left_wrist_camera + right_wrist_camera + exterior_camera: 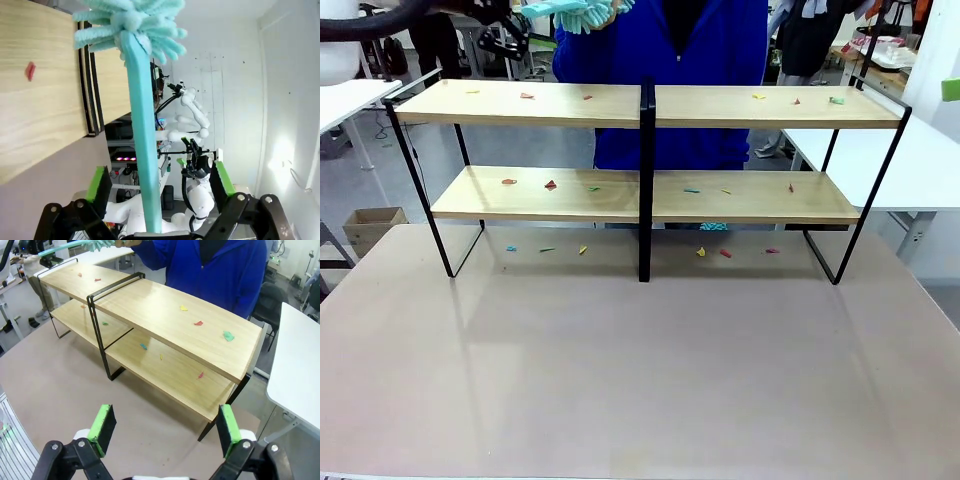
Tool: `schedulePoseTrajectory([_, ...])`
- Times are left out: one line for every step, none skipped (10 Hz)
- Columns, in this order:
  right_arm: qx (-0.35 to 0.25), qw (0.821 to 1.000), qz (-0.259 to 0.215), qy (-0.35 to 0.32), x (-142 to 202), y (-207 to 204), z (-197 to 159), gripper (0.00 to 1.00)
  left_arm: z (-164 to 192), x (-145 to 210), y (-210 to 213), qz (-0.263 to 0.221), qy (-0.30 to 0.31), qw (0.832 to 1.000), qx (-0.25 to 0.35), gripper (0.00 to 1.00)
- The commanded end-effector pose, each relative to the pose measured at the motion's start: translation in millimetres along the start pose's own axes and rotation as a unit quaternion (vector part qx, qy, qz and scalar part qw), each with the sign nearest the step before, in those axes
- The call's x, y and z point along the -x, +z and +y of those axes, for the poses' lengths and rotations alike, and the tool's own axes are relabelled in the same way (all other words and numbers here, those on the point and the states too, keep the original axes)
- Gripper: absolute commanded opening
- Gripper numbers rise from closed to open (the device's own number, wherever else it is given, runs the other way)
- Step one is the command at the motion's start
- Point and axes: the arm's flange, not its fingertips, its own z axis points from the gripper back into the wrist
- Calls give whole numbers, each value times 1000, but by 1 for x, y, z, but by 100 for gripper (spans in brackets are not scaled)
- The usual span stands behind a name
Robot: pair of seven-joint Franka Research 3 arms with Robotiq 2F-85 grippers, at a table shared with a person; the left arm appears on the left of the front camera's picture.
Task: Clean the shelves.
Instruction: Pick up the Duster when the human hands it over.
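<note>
On the wide grey-brown bench (pixel 640 380), near its far edge: the two-tier shelves (pixel 740 107), two long light-wood boards in a thin black metal frame with a black centre post. They look stiff but probably light for their width, so a hard push could slide them. Sweep them rather than grip them. If steadying is needed, the centre post or an end loop is the likeliest hold.

Teal chenille duster with a flat plastic handle (pixel 142 130), held above the left end of the top board. The handle looks light and rigid and the head soft and floppy. Best taken low on the handle.

Left gripper (pixel 160 170): fingers apart, handle running between them, pads clear of it.

Right gripper (pixel 165 412): fingers apart, nothing between them, above the bench off the right end of the shelves.

Small coloured paper scraps (pixel 550 185) lie on both boards and on the bench beneath. They look near weightless and apt to scatter.
</note>
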Motion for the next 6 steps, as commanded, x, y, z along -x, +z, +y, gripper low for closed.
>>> schedulePoseTrajectory([0, 1000, 0, 1, 0, 1, 0, 100, -6, -13, -1, -6, 25, 1000, -1, 100])
schedulePoseTrajectory([0, 1000, 0, 1, 0, 1, 0, 100, -6, -16, -2, -13, 22, 1000, -3, 100])
schedulePoseTrajectory([0, 1000, 0, 1, 0, 1, 0, 100, -4, -16, -4, -20, 18, 1000, -7, 100])
schedulePoseTrajectory([0, 1000, 0, 1, 0, 1, 0, 100, -4, -17, -4, -25, 17, 1000, -7, 100])
schedulePoseTrajectory([0, 1000, 0, 1, 0, 1, 0, 100, -4, -16, -5, -30, 9, 999, -9, 61])
schedulePoseTrajectory([0, 1000, 0, 1, 0, 1, 0, 100, -4, -16, -5, -31, 7, 999, -9, 41])
